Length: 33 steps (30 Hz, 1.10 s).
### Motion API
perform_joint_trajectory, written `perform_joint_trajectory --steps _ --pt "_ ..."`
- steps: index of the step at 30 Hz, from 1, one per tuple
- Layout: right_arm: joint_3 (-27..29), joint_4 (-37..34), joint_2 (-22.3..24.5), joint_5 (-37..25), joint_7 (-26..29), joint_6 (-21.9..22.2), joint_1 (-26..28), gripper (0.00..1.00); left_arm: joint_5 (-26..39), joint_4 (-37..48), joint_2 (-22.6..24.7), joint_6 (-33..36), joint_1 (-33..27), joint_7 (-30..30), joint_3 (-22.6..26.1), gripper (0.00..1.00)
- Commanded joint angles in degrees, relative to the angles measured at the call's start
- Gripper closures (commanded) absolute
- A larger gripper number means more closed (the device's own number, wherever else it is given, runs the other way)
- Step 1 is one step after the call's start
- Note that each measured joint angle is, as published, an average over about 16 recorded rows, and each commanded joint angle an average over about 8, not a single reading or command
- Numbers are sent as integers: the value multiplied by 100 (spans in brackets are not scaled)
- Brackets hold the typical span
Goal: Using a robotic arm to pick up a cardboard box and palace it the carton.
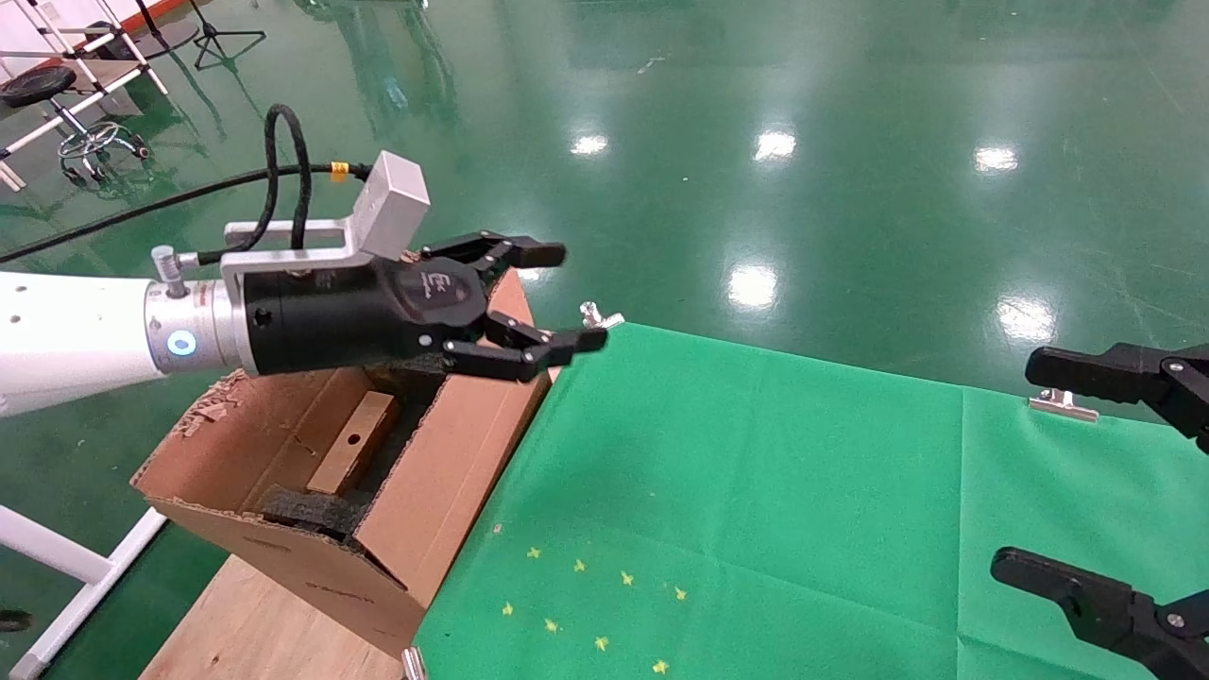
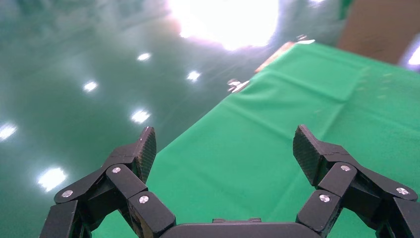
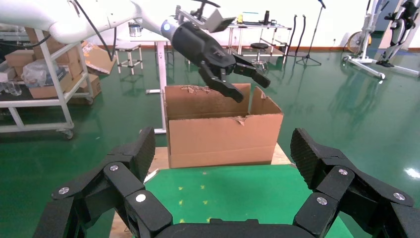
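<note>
We see the carton [image 1: 444,491], corrugated with ragged torn flaps, standing on the wooden tabletop [image 1: 255,623]; inside it the slim cardboard box [image 1: 351,456] stands among black foam pieces [image 1: 312,510], a small round hole in its narrow side. Above the carton hangs our left gripper [image 1: 563,296], jaws apart and empty. Our right gripper [image 3: 223,153], jaws apart, waits over the green cloth [image 1: 756,491].
</note>
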Motion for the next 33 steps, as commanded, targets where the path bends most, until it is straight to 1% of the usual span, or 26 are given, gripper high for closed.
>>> perform_joint_trajectory --steps 1,15,20,25,33 --pt "0 0 0 0 0 0 0 0 -183 -166 -4 99 115 50 -54 0" --pt "0 0 0 0 0 0 0 0 -1451 -1314 -33 785 911 392 -429 0" --pt "0 -1 0 1 0 1 -1 0 -1793 -1627 -41 969 1125 479 -529 0" --pt "0 -1 1 1 0 2 -1 0 -1920 -1735 -46 1037 1204 504 -568 0" --pt "1 -1 1 1 0 2 -2 0 -1842 -1659 -46 995 1156 490 -548 0"
